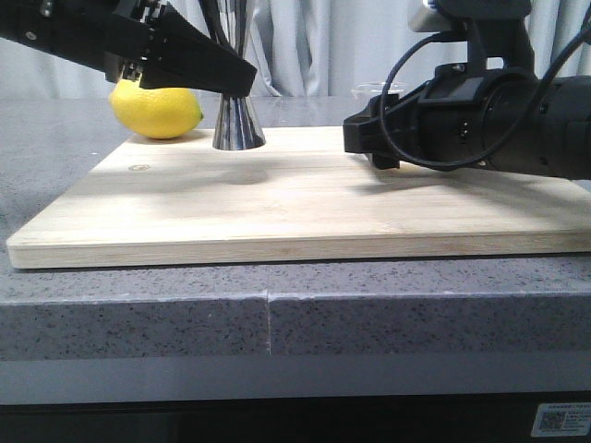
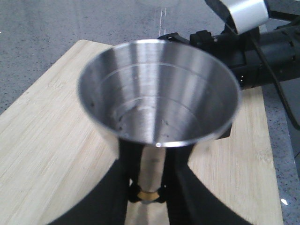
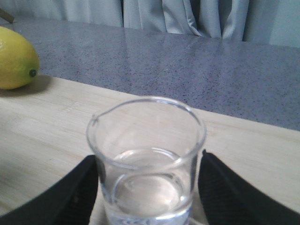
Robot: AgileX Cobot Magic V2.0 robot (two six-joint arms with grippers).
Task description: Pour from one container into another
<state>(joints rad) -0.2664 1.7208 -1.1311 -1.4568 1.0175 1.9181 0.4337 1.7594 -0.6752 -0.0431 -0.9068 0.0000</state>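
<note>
A grey speckled counter (image 1: 138, 314) fills the foreground, and on it lies a pale wooden board (image 1: 295, 208), the landmark for everything else. Over the board's right part the right gripper (image 3: 149, 187) reaches in low from the right; its wrist view shows the beaker (image 3: 146, 161) standing upright between the two black fingers (image 3: 65, 192), which sit close against its sides, though whether they actually press the glass cannot be told. The beaker holds a shallow layer of clear liquid, and its pouring lip faces the lemon's side of the board. In the front view only a sliver of its glass rim (image 1: 380, 89) shows behind the black arm. Farther back, near the board's far edge and left of centre, the jigger (image 1: 238, 125) is held upright with its lower cone clear of the board. The left gripper (image 2: 149, 194) comes in from the left at the height of the jigger's waist, and its fingers (image 2: 117, 187) are closed on the narrow waist at the gold band. The jigger's upper cup (image 2: 157, 93) is open upward, with a few droplets on its steel wall. A lemon (image 1: 157, 111) rests at the board's far left corner, well apart from the beaker and just left of the jigger. Grey curtains (image 3: 187, 16) hang beyond the counter.
</note>
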